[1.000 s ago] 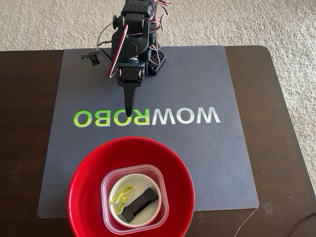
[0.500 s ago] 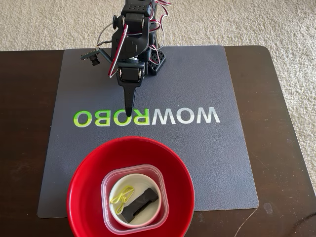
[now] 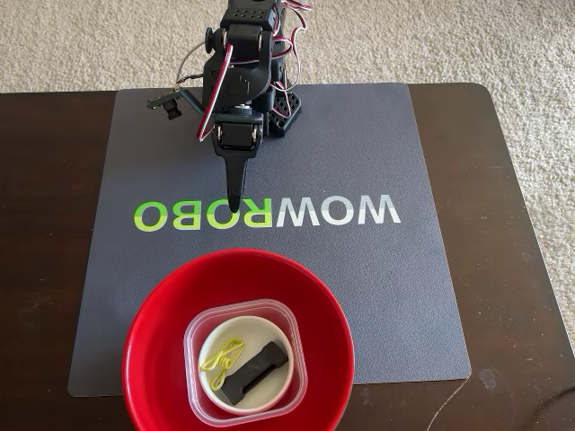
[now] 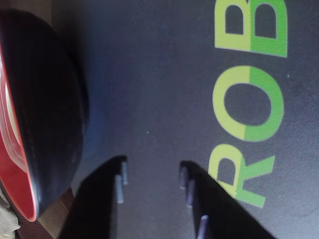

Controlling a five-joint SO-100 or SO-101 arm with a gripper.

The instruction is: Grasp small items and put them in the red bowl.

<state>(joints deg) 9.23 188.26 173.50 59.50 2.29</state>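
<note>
One arm stands at the far edge of a grey mat (image 3: 377,296) on a dark worktop (image 3: 45,269), folded down so that its gripper (image 3: 235,205) points at the mat's lettering. One red bowl (image 3: 162,359) sits at the near edge of the mat, and everything else is nested in it: one clear square plastic tub (image 3: 202,395), one small white round bowl (image 3: 269,337) inside the tub, and in that bowl one flat black bone-shaped piece (image 3: 256,370) beside one yellow-green looped band (image 3: 223,356), the two near each other.

The mat carries the word "WOWROBO", read upside down from the fixed view, with "WOW" in white and the rest in two shades of green. The wrist view catches only "ROB", in two shades of green, lying on its side.

The fixed view shows the bowl's contents. The wrist view shows only the bowl's dark outer wall and red rim (image 4: 15,164) at its left edge, and part of the clear tub and white bowl inside. It does show the jaws standing apart with bare mat between them, holding nothing (image 4: 152,172); in the fixed view they look like a single dark point.
</note>
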